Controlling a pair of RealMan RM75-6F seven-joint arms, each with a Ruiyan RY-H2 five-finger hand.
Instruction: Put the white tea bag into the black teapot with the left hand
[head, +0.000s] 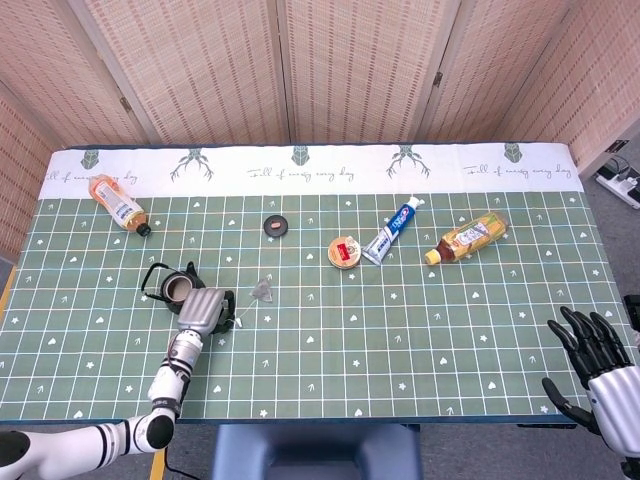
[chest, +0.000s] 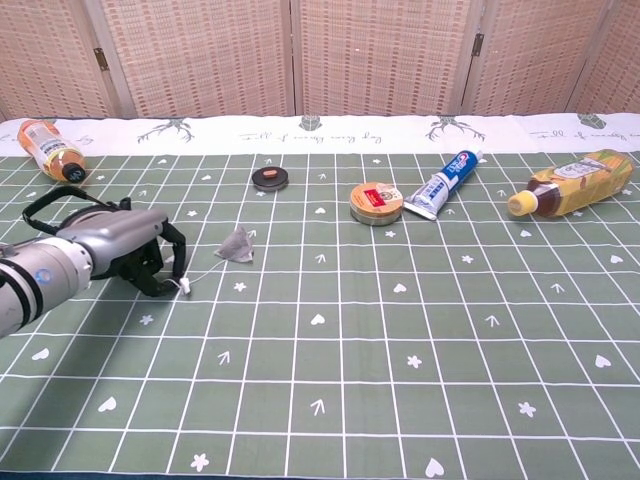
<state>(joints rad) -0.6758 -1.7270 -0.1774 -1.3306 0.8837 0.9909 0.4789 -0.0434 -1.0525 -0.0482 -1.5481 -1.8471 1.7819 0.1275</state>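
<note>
The white tea bag (chest: 237, 244) is lying on the green checkered table (chest: 420, 340), with its string running back to the little tag, which the left hand (chest: 125, 255) has pinched in its curled fingers. The black teapot (head: 172, 287) sits just behind that hand, lid off, mostly blocked in the chest view. The right hand (head: 592, 352) hangs off the table's near right corner, fingers spread, holding nothing. Further back there's a small black lid (chest: 270, 179), a round tin (chest: 376, 203) and a toothpaste tube (chest: 441, 186).
</note>
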